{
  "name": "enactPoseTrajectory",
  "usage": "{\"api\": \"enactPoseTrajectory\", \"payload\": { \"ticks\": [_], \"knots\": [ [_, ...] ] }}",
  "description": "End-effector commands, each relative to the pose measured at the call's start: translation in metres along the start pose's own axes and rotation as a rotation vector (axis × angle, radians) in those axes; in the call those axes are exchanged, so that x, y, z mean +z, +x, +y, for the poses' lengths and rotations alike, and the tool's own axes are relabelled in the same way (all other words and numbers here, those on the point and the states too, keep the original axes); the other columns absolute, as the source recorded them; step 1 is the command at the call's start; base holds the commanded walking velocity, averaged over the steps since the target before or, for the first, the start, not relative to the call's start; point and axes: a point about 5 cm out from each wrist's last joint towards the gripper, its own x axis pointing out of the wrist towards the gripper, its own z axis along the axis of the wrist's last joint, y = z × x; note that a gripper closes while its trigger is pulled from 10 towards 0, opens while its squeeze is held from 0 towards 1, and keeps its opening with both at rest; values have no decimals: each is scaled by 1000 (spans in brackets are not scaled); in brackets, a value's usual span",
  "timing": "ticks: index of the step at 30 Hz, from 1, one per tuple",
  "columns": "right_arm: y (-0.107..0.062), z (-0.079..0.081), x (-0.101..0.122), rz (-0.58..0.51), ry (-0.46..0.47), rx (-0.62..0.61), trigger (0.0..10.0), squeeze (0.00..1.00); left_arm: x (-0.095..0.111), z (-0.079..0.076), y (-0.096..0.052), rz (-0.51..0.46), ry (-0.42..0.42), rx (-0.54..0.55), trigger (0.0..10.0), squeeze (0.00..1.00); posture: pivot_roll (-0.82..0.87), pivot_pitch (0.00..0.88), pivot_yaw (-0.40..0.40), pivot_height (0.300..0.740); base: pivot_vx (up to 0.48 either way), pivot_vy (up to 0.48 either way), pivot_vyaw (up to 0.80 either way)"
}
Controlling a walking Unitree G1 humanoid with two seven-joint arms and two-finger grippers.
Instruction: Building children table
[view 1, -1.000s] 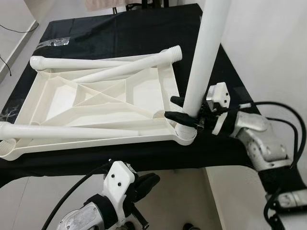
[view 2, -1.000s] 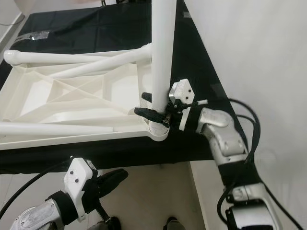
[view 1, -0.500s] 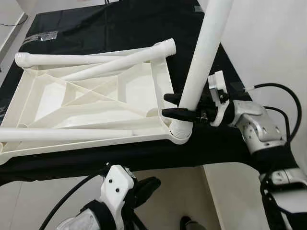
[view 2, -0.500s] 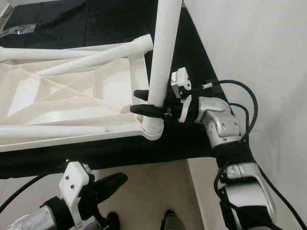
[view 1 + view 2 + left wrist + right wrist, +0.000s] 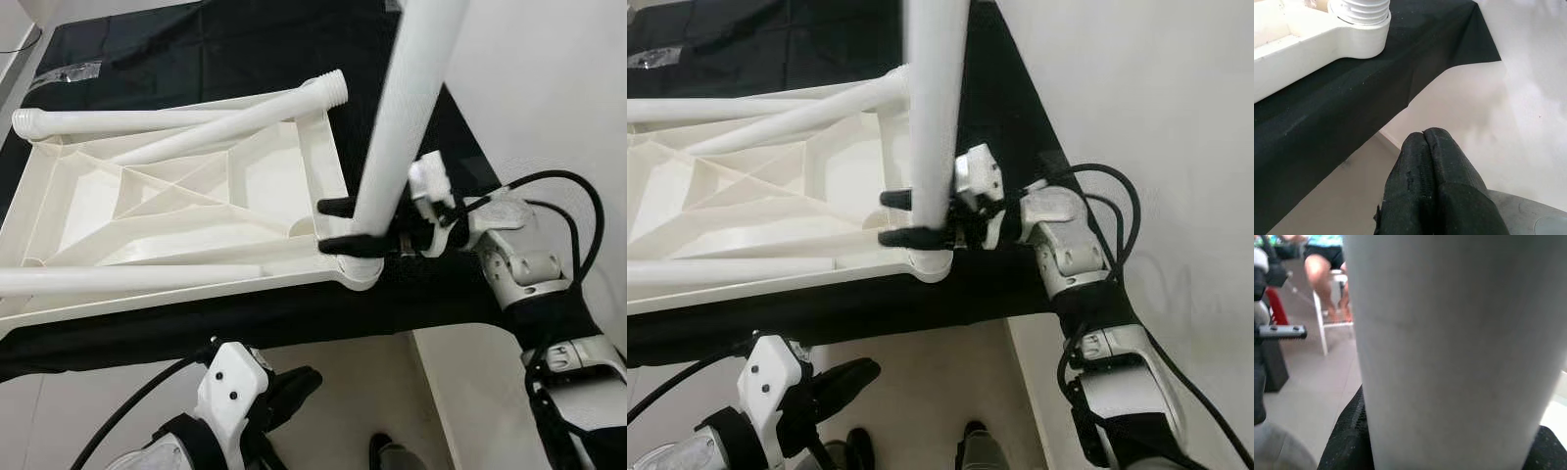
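Observation:
A white plastic tabletop (image 5: pixel 176 211) lies upside down on a black-covered table (image 5: pixel 235 59). An upright white table leg (image 5: pixel 402 117) stands in the tabletop's near right corner socket (image 5: pixel 355 269). My right gripper (image 5: pixel 338 225) is shut on this leg just above the socket; the leg (image 5: pixel 1449 352) is close against the right wrist camera. Three more white legs lie on the tabletop: a long leg (image 5: pixel 127 279) along the near edge and another leg (image 5: pixel 235 117) with a threaded end and a third leg across the far side. My left gripper (image 5: pixel 1422 142) hangs shut in front of the table's front edge.
The black cloth (image 5: pixel 1327 127) drops over the table's front edge. A white wall (image 5: pixel 549 88) runs close on the right. A small clear bag (image 5: pixel 69 70) lies at the far left of the table. In the right wrist view a person (image 5: pixel 1322 264) sits on a chair.
The camera has shifted, so the scene sits higher and further left. My right gripper stays shut on the upright leg at the corner socket, and its wrist has turned a little.

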Motion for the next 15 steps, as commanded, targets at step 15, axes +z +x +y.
{"api": "enactPoseTrajectory", "payload": {
  "ticks": [15],
  "knots": [
    [2, 2, -36, 69, 282, 120, 10000, 0, -2, 1, -1, 27, -8, 3, 10000, 0, 64, 392, 56, 740, 0, 0, 0]
  ]
}}
